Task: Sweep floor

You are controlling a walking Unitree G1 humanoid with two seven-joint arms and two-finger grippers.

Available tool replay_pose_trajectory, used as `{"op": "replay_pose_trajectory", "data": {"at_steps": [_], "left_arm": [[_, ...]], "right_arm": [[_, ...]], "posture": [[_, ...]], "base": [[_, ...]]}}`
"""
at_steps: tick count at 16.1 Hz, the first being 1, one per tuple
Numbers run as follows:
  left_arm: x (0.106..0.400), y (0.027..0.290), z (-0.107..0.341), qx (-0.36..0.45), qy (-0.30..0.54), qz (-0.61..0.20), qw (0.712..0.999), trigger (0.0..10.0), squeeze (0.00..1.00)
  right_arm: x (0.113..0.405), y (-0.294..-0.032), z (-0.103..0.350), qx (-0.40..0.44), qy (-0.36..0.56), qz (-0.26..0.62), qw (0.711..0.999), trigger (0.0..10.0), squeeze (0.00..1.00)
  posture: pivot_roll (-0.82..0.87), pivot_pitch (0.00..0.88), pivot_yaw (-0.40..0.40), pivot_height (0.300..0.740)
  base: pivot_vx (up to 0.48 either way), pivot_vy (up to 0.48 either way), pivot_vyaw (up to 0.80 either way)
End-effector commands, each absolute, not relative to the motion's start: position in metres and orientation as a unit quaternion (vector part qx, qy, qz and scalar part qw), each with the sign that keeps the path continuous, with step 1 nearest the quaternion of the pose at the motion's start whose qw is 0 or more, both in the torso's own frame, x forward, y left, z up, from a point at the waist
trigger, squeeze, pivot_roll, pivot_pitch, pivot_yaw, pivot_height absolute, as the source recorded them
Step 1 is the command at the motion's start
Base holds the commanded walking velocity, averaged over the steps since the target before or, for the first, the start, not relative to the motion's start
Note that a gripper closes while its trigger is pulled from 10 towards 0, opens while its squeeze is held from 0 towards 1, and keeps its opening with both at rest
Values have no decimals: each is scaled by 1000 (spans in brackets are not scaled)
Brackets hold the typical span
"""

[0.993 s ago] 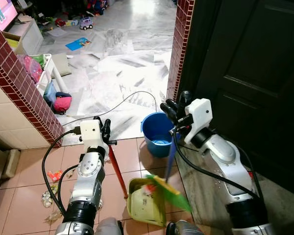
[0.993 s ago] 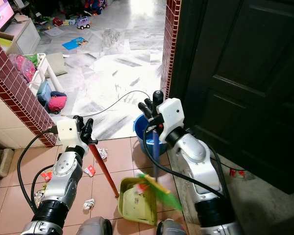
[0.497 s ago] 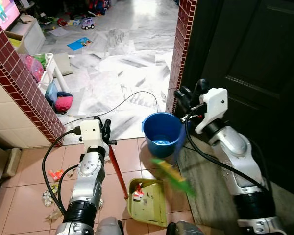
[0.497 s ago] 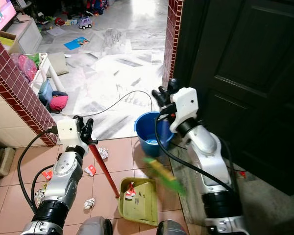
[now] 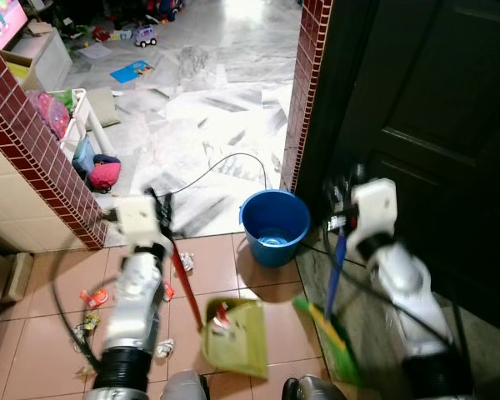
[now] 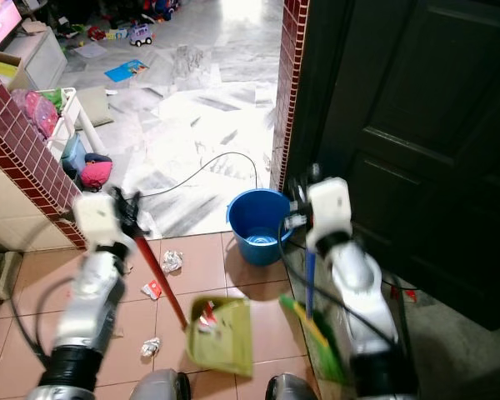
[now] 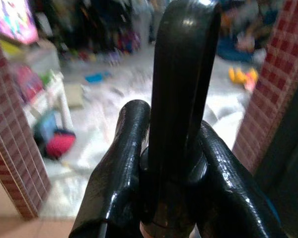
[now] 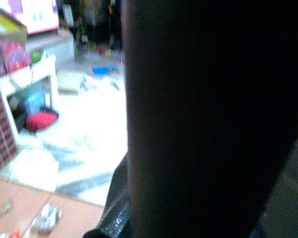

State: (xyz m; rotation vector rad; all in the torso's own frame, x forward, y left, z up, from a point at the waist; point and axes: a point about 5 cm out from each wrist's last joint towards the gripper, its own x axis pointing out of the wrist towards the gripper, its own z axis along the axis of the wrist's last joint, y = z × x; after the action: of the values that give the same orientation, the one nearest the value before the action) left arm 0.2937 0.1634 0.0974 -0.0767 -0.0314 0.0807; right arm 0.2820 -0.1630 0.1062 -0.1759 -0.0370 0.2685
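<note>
The dark door (image 5: pixel 433 108) stands at the right, beside a red brick pillar (image 5: pixel 307 75). No writing can be read anywhere. The blue bucket (image 5: pixel 275 227) stands on the tiles between the two arms. The green dustpan (image 5: pixel 237 335) hangs tilted below the left gripper (image 7: pixel 169 163), whose fingers (image 7: pixel 120 173) are clenched around its red handle (image 5: pixel 183 275). The right gripper (image 5: pixel 340 218) holds the blue stick of the green broom (image 5: pixel 329 333), whose head is low beside the door. Paper scraps (image 5: pixel 165 346) lie left of the dustpan.

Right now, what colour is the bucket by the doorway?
Blue; the bucket shows best in the left eye view.
</note>
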Motion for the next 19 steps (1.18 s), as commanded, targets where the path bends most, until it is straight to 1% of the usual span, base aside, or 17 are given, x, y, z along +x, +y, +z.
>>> {"op": "replay_pose_trajectory", "data": {"at_steps": [1, 3, 4, 7, 9, 12, 13, 14, 15, 17, 19], "left_arm": [[297, 170, 125, -50, -70, 51, 995, 10000, 0], [296, 177, 139, -52, -90, 65, 992, 10000, 0], [295, 182, 153, -56, -114, 75, 989, 10000, 0], [297, 183, 181, -63, -167, 67, 982, 10000, 0], [300, 185, 205, -81, -198, 72, 974, 10000, 0], [300, 188, 220, -88, -215, 67, 970, 10000, 0], [302, 193, 227, -84, -221, 75, 969, 10000, 0], [305, 205, 238, -70, -233, 102, 965, 10000, 0], [306, 209, 239, -65, -234, 110, 964, 10000, 0], [311, 226, 241, -36, -228, 142, 963, 10000, 0], [312, 233, 240, -27, -221, 160, 962, 10000, 0]], "right_arm": [[282, -167, 99, -101, -9, 120, 988, 10000, 0], [281, -173, 89, -99, 9, 101, 990, 10000, 0], [282, -178, 82, -110, 24, 89, 990, 10000, 0], [286, -185, 71, -115, 47, 80, 989, 10000, 0], [287, -185, 67, -117, 52, 82, 988, 10000, 0], [286, -182, 63, -120, 54, 88, 987, 10000, 0], [287, -181, 61, -121, 51, 92, 987, 10000, 0], [287, -181, 59, -121, 50, 93, 987, 10000, 0], [287, -181, 59, -121, 50, 92, 987, 10000, 0], [287, -181, 59, -120, 52, 94, 987, 10000, 0], [287, -182, 58, -121, 51, 96, 987, 10000, 0]], "posture": [[-60, 0, 35, 740], [-49, 0, 33, 740], [-44, 0, 29, 740], [-33, 0, 22, 740], [-31, 0, 19, 740], [-32, 0, 19, 740], [-35, 0, 22, 740], [-40, 0, 26, 740], [-40, 0, 26, 740], [-47, 0, 28, 740], [-52, 0, 29, 740]], "base": [[0, 0, 0], [0, 0, 0], [0, 0, 0], [0, 0, 0], [0, 0, 0], [0, 0, 0], [0, 0, 0], [0, 0, 0], [0, 0, 0], [0, 0, 0], [0, 0, 0]]}}
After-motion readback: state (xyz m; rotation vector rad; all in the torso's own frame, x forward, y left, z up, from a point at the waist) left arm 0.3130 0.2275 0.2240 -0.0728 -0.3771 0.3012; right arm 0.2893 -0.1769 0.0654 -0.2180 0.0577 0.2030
